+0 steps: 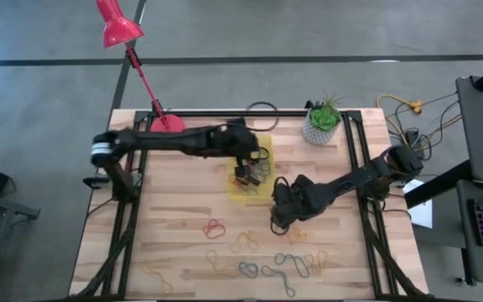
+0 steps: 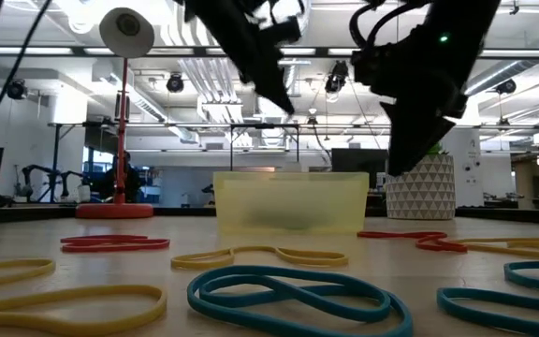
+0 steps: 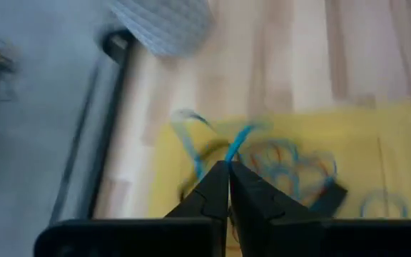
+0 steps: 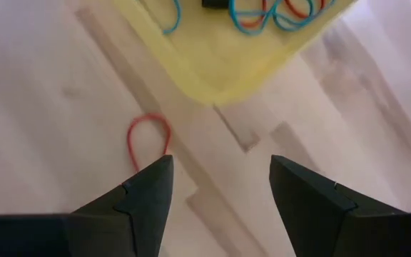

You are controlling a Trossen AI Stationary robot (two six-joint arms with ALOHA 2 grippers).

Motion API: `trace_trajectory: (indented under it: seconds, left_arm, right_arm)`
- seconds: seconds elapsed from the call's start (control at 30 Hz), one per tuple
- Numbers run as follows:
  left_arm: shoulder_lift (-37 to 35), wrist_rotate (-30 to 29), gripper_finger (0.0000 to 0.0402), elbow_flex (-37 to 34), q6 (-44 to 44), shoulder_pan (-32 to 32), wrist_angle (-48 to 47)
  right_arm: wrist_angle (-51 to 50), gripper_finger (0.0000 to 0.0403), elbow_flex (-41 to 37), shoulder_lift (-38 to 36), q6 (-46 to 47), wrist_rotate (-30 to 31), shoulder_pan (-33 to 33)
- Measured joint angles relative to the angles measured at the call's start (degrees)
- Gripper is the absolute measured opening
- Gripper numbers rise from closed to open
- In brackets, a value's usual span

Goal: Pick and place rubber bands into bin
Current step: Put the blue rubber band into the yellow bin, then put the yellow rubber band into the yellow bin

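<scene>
Blue rubber band: pinched in clenched left gripper, hanging directly above bin. Right gripper: released, empty, at bin's 4 o'clock; red band just ahead on counter.

bin mid-table | some rubber bands in bin | plant pot behind-right

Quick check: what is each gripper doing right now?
Left gripper: shut on a thin blue rubber band, above the translucent yellow plastic bin.
Right gripper: open, empty, over the table near a red rubber band.
</scene>
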Motion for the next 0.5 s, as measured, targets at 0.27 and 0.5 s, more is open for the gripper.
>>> trace_trajectory:
  seconds: [0.27,0.5]
  left_arm:
    - [3.7,3.63,0.0051,-1.56,-3.21,-1.59,-8.01]
    - [-2.16,15.47,0.0112,-3.1,-3.63,-4.93,-22.78]
  right_arm:
    - [-1.51,0.0219,-2.3,-0.13,5.5,-0.49,3.27]
    - [-1.04,0.0219,-4.4,-0.17,3.53,-1.3,3.22]
